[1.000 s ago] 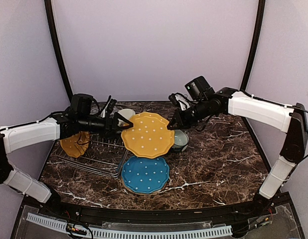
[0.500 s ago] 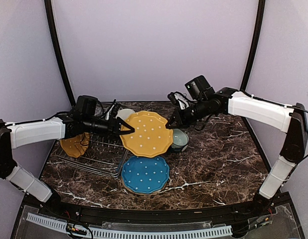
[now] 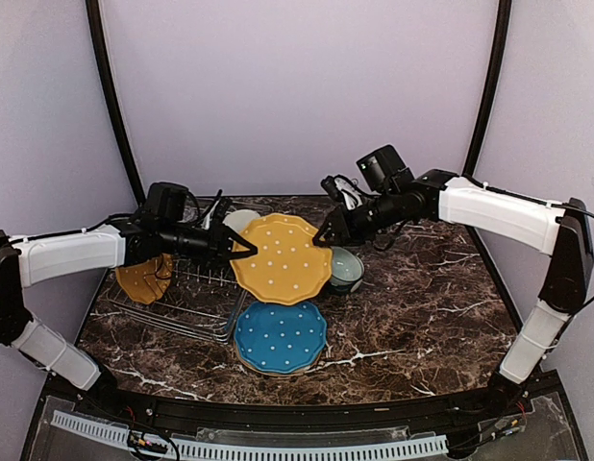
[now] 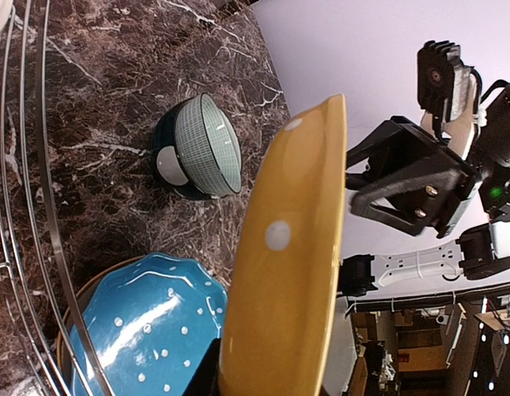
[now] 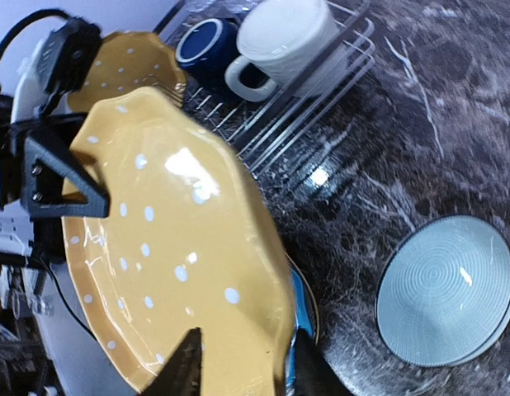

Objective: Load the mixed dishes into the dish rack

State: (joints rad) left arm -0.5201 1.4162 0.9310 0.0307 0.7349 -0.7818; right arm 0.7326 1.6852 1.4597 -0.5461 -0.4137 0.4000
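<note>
Your top camera sits high behind the arm bases, looking forward and down over the whole bench (image 3: 422, 298). The left wrist camera is close in — it looks edge-on along the yellow dotted plate (image 4: 288, 272), facing the right arm. The right wrist camera looks down past the right fingers (image 5: 187, 363) onto that plate's face. All three share the plate and the pale green bowl (image 5: 445, 289).

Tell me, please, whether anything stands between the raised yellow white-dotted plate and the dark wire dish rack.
Nothing visible does. The left gripper holds the yellow white-dotted scalloped plate at the dark wire dish rack's right edge; the prongs there look bare. Another yellow plate stands at its left end.
</note>
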